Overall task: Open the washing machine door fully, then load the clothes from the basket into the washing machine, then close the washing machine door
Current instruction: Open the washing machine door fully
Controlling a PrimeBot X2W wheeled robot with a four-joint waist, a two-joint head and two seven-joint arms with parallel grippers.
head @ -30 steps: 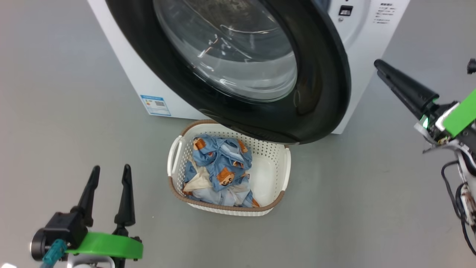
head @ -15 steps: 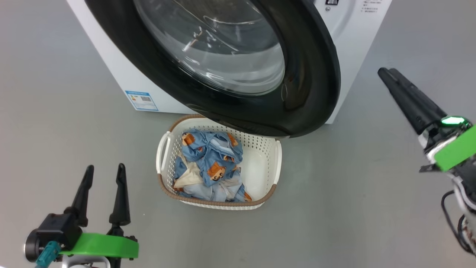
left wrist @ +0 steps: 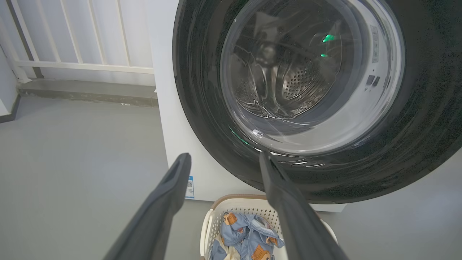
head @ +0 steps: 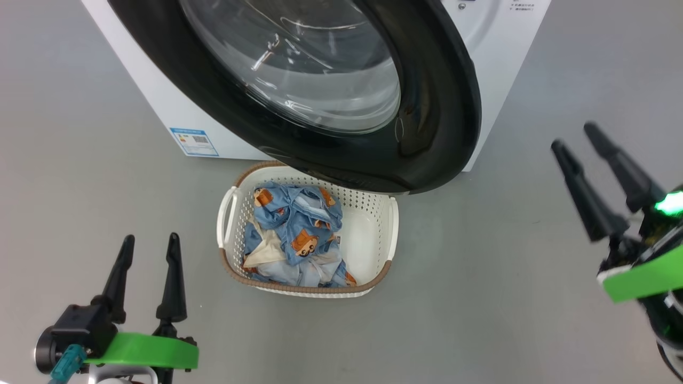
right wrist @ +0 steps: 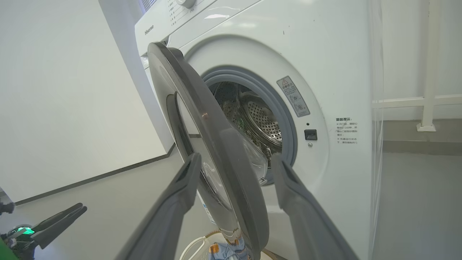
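The washing machine [head: 496,58] stands at the top of the head view. Its black washing machine door [head: 432,122] is swung partly open and overhangs the back rim of the basket [head: 373,277] on the floor. The clothes [head: 293,240], blue with orange bears plus cream pieces, fill the basket's left half. My left gripper [head: 150,239] is open at the lower left, apart from the basket. My right gripper [head: 573,135] is open to the right of the door, touching nothing. In the right wrist view its fingers [right wrist: 236,156] frame the door's edge [right wrist: 216,119], with the steel drum [right wrist: 263,122] behind.
A blue energy sticker [head: 193,141] marks the machine's lower left front. A white railing [left wrist: 72,65] with a low step runs behind the machine's left side, and a white post [right wrist: 429,72] stands to its right. Grey floor surrounds the basket.
The head camera has shifted, sliding the scene left and up. My right gripper has drawn back from the door toward the lower right and turned so both fingers show apart. The left gripper holds still.
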